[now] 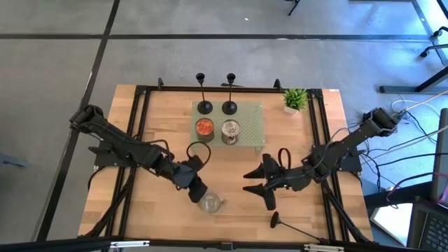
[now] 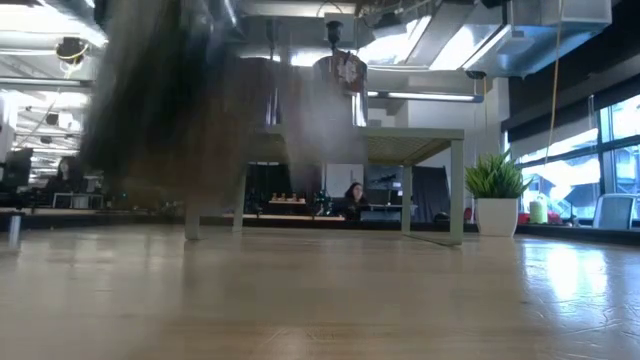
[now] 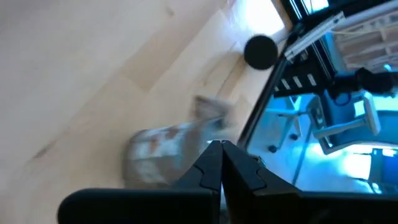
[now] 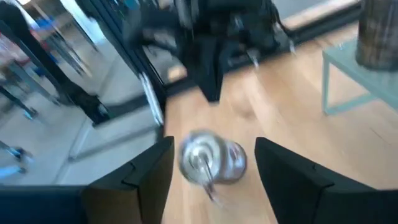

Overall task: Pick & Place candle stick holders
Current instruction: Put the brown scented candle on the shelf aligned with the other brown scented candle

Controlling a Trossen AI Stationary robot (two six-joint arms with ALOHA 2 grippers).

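Two candle stick holders [image 1: 204,105] stood upright at the 12 o'clock edge of a pale green tray [image 1: 255,129], with an orange can [image 1: 204,127] and a silver can [image 1: 230,131] just behind them toward 6 o'clock. A third holder [image 1: 276,222] lay tipped on the wooden surface [image 1: 294,140] near 5 o'clock. The left hand [image 1: 196,190] was clenched on the lid of a tin, holding it off the table. The right hand [image 1: 256,187] stood released, fingers spread, facing that tin. A potted plant [image 1: 295,99] sat at 1 o'clock.

Two black candle stick holders [image 1: 204,105] [image 1: 229,106] upright, side by side on the green tray [image 1: 255,137]. Third holder [image 1: 276,222] lying flat near the table's front edge.
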